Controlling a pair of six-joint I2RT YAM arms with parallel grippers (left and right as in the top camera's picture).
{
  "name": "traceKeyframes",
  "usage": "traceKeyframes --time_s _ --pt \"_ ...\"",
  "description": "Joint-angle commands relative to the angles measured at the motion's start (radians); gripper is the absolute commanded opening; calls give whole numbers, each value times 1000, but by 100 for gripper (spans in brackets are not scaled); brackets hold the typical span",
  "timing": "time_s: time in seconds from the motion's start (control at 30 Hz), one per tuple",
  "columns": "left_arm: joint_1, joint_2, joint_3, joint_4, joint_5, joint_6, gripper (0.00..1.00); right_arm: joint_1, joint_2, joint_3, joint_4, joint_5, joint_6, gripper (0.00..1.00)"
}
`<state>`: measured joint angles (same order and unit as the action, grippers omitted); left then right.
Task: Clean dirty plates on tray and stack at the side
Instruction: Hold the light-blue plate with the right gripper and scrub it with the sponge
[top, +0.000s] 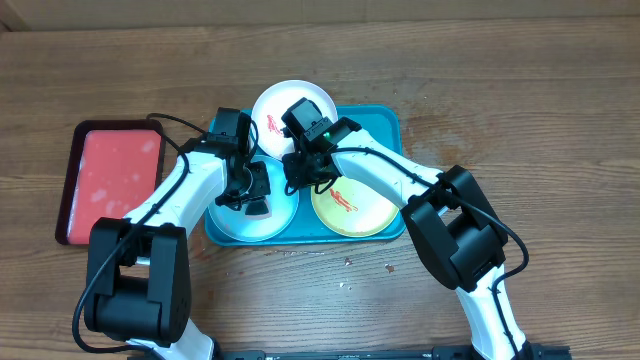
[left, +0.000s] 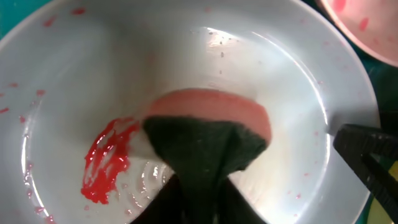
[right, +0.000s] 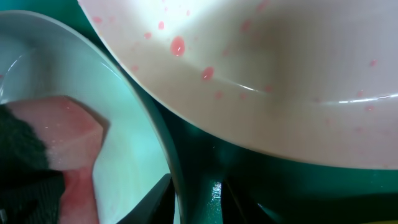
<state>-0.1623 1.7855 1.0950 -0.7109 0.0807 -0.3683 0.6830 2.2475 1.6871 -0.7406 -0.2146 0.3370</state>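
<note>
Plates sit three to the teal tray in the overhead view. The white plate is at centre top and overlaps the tray's upper rim. The light blue plate is lower left and the yellow-green plate lower right. A red tray lies at the left of the counter. The left gripper hangs over the light blue plate, and the right gripper is just beside it, between the plates.

From the left wrist, the left gripper pinches a sponge, pink with a dark green pad, pressed onto the plate. A red smear lies at lower left. A dark finger of the right gripper meets the rim at the right edge.

From the right wrist, the white plate fills the upper right and the light blue plate with the sponge is at the left. I cannot tell whether the right gripper is clamped on the rim or spread.
</note>
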Motion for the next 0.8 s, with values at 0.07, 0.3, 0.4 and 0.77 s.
traceKeyframes --time_s 0.07,0.3,0.4,0.77 --pt "6 12 21 -3 -16 -5 4 2 8 14 -2 5 3 27" --pt "24 13 15 -58 -172 -6 4 2 8 14 -8 6 0 20" --pt "49 13 6 -64 -263 -6 4 2 8 14 -9 17 0 20" --pt "71 12 87 -67 -213 -6 4 2 8 14 -9 20 0 16"
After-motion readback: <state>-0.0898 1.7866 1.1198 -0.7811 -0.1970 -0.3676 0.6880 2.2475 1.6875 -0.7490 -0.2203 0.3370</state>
